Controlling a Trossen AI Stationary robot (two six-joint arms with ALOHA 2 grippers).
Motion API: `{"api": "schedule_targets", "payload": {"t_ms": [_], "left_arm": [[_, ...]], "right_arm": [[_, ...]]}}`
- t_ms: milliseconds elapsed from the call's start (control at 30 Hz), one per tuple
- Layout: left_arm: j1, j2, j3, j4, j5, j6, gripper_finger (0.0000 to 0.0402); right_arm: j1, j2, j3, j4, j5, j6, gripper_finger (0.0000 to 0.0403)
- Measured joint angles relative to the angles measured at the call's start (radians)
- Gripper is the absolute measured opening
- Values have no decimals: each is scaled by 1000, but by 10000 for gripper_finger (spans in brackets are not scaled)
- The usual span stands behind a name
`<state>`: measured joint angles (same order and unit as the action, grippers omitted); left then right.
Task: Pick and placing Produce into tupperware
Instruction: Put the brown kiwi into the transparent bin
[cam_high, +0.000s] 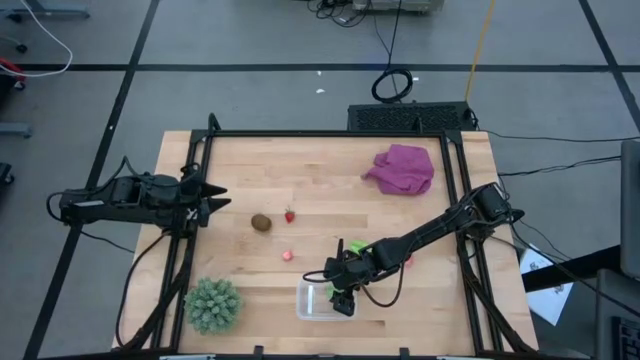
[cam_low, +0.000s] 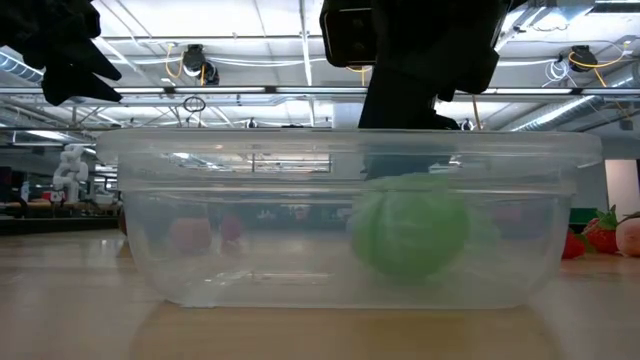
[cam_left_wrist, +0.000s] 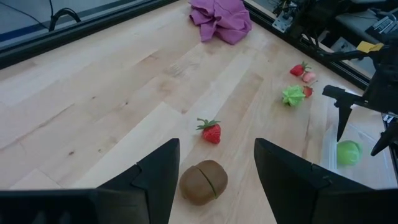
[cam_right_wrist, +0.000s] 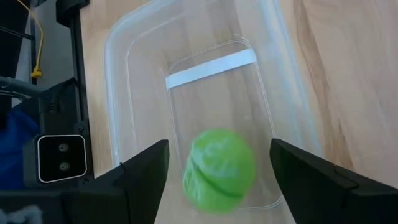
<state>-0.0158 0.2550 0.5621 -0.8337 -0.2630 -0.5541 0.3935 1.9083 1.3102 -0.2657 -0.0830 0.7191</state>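
Room: grey floor with cables around a light wood table (cam_high: 330, 180); ceiling pipes and lights behind in the low view.
Right gripper (cam_high: 342, 296): over the tupperware (cam_high: 312, 300) at about 6 o'clock on the table, jaws spread, touching nothing.
Green ball (cam_right_wrist: 219, 170): inside the tupperware, lying between the spread fingers, clear of both.
Left gripper (cam_high: 216, 196): at the 9 o'clock edge, jaws partly apart, empty.
Kiwi (cam_high: 261, 222): on the wood just ahead of the left gripper, strawberry (cam_high: 290, 215) beside it.
Other: purple cloth (cam_high: 404, 168) at 1 o'clock, spiky plant (cam_high: 212, 304) at 7 o'clock.
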Motion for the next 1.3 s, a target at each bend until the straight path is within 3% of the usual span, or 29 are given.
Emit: {"api": "schedule_targets", "payload": {"t_ms": [267,433,633,833,1067,1300], "left_arm": [[0,0,0,0,0,0,212],[0,0,0,0,0,0,212],[0,0,0,0,0,0,212],[0,0,0,11,9,-2,212],[0,28,0,88,53,43,212],[0,157,0,160,61,105,212]], "right_arm": [[0,0,0,34,-1,-7,268],[0,0,21,181,-69,-31,267],[1,-2,143,183,-63,-234,267],[-36,-6,233,68,104,-514,267],[-152,-65,282,-143,380,-750,267],[-277,-193,282,-169,407,-841,267]]}}
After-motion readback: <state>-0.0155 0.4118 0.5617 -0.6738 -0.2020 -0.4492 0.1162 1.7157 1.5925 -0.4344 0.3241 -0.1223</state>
